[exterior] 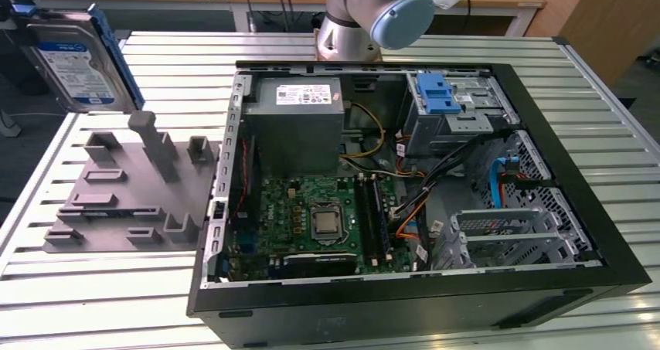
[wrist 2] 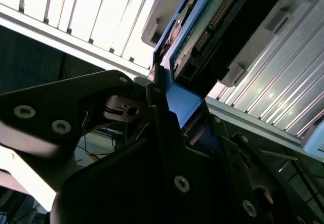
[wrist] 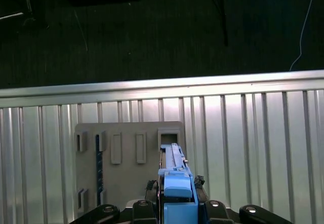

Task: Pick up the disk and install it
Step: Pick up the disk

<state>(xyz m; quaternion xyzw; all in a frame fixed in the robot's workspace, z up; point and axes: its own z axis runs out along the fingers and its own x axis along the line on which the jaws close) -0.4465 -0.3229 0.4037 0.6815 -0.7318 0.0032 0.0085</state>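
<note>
Nearest in the exterior view stands the open case (exterior: 413, 307) on the slatted table (exterior: 83, 288), with its board (exterior: 309, 211) lying flat and loose cables (exterior: 413, 199) strung between the board and the drive bays. Farther back, on the exterior view's right, the cage (exterior: 464, 122) sits under its blue latch (exterior: 438, 95). Outside the case, on the exterior view's left, is the grey fixture (exterior: 124, 195), and above its far end hangs the disk (exterior: 73, 60), clear of the fixture and well apart from the cage. The gripper (wrist: 177, 204) has it edge-on: the fingers (wrist 2: 158, 107) are clamped on the blue bracket (wrist: 178, 188), not on the metal body. That grip looks like the weak spot, since the plastic could flex and let the disk tilt or slide. A tilted disk would likely bind at the cage mouth. The case wall lies between disk and cage and could be clipped, and the cables beside the bays could snag a corner.
</note>
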